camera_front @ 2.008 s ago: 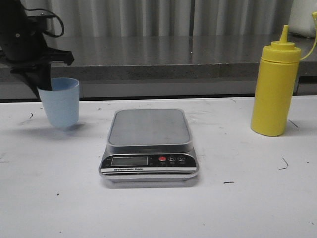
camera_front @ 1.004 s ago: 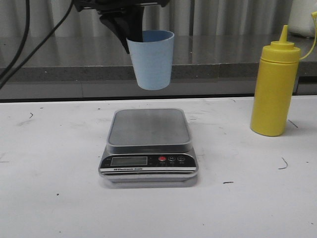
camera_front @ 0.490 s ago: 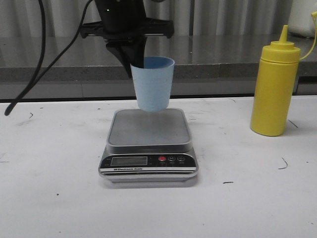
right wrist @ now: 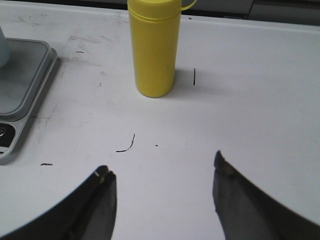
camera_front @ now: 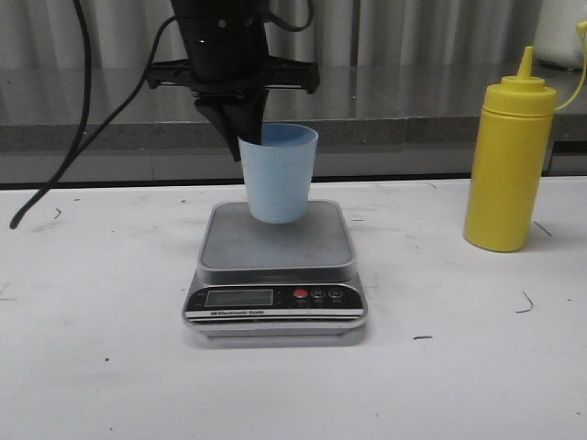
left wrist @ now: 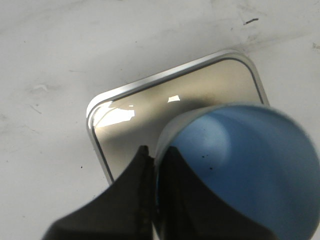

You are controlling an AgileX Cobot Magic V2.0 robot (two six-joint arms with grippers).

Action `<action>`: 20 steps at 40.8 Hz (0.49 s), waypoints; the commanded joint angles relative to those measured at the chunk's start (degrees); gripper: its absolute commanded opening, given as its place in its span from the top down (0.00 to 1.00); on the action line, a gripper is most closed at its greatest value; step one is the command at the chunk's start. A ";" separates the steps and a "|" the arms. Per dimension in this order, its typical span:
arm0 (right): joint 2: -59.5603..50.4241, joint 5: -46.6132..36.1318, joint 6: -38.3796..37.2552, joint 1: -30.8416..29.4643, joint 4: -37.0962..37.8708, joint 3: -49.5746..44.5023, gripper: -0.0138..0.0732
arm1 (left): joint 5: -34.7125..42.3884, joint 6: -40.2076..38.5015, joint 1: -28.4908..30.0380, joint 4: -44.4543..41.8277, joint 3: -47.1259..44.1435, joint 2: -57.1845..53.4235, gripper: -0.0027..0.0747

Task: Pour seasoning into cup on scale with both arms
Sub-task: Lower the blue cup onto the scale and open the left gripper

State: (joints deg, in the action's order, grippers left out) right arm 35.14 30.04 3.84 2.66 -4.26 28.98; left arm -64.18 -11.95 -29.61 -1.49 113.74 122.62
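So far only the cup [camera_front: 278, 174] is handled: its rim is pinched by the left gripper [camera_front: 246, 137] over the scale [camera_front: 275, 266], contact unclear. The seasoning [camera_front: 509, 165] stands untouched on the worktop [camera_front: 459, 367], the right gripper [right wrist: 162, 192] partly open, empty.

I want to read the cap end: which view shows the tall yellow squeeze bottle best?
The front view: the tall yellow plastic squeeze bottle shows whole, nozzle included. The right wrist view cuts off its top; the left wrist view lacks it.
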 commanded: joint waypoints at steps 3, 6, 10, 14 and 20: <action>0.30 -3.43 0.38 -0.13 0.45 2.02 0.32 | 0.92 -0.58 -0.33 -0.12 1.93 -3.31 0.99; 0.30 -3.43 0.38 -0.13 0.45 2.02 0.32 | 1.02 -0.58 -0.33 -0.12 1.93 -3.31 0.99; 0.30 -3.43 0.38 -0.13 0.45 2.02 0.32 | 1.11 -0.39 -0.33 -0.12 1.93 -3.31 0.99; 0.30 -3.43 0.38 -0.13 0.45 2.02 0.32 | 0.66 0.64 -0.33 0.02 1.93 -2.97 0.94; 0.30 -3.43 0.38 -0.13 0.45 2.02 0.32 | -0.65 0.64 -0.33 0.10 1.93 -2.43 0.69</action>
State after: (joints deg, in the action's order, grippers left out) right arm 35.14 30.13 3.84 2.66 -4.26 28.98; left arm -65.49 -11.46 -29.61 -1.49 113.74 123.19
